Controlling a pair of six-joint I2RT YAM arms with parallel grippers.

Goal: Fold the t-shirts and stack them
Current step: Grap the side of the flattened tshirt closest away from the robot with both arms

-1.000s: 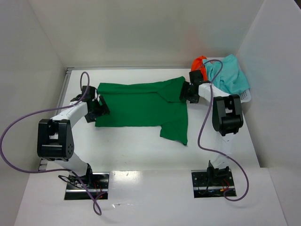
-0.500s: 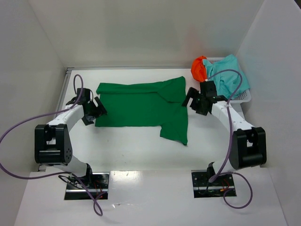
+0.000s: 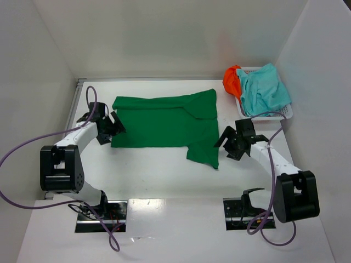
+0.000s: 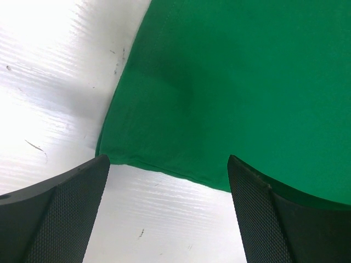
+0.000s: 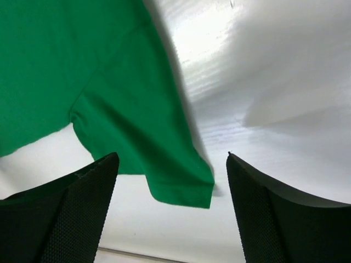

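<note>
A dark green t-shirt [image 3: 164, 123] lies spread flat across the middle of the table, with its right part folded over. My left gripper [image 3: 111, 127] hovers open at the shirt's left edge; the left wrist view shows the near left corner of the green t-shirt [image 4: 219, 93] between the wide-spread fingers [image 4: 60, 213]. My right gripper [image 3: 226, 143] is open just right of the shirt's near right corner, and that corner of the green t-shirt [image 5: 137, 109] lies between its fingers [image 5: 274, 219], untouched. A light teal t-shirt [image 3: 264, 91] and an orange t-shirt [image 3: 231, 79] are bundled in the basket.
The white mesh basket [image 3: 286, 113] stands at the back right against the right wall. White walls enclose the table on the left, back and right. Bare white table [image 3: 164, 172] lies between the shirt and the arm bases.
My right arm has swung from the shirt's far right folded part toward me, down to its near right corner. My left gripper backed slightly off the left edge. The shirt has not moved.
</note>
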